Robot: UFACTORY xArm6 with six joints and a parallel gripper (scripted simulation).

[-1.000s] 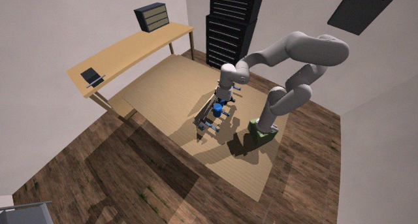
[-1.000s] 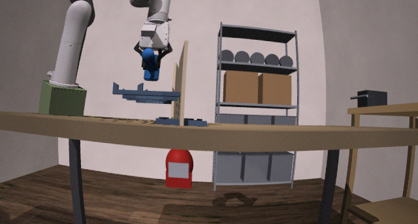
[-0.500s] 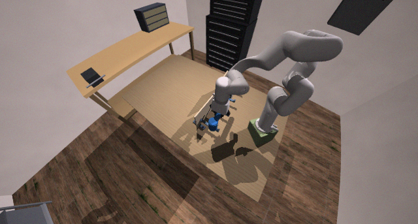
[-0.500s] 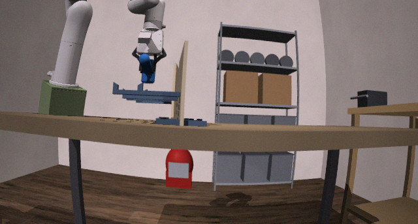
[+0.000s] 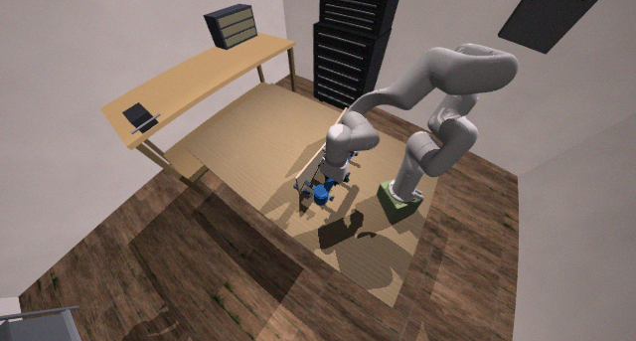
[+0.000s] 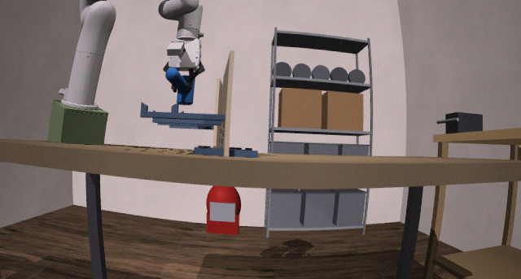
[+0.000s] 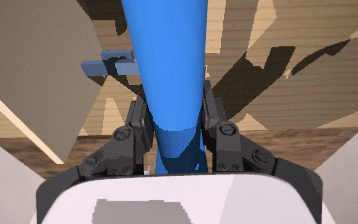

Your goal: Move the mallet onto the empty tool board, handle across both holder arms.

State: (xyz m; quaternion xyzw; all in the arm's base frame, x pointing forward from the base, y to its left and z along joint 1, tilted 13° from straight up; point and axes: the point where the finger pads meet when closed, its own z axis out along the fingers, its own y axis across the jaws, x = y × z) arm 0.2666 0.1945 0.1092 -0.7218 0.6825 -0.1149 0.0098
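My gripper (image 7: 176, 96) is shut on the blue mallet's handle (image 7: 172, 65). It holds the mallet (image 6: 181, 85) in the air above the blue holder arms (image 6: 183, 118) that stick out from the upright tan boards (image 6: 225, 100). In the top view the mallet's head (image 5: 323, 194) shows below the wrist, at the near end of the boards (image 5: 318, 154). The wrist view shows one holder arm with its pegs (image 7: 111, 65) just left of the handle, lower down. I cannot tell which board's arms lie under the mallet.
The arm's green base (image 5: 399, 202) stands on the table right of the boards. A side table (image 5: 199, 83) with a drawer box (image 5: 231, 25) stands at the back left. A metal shelf (image 6: 319, 128) with boxes stands behind the table.
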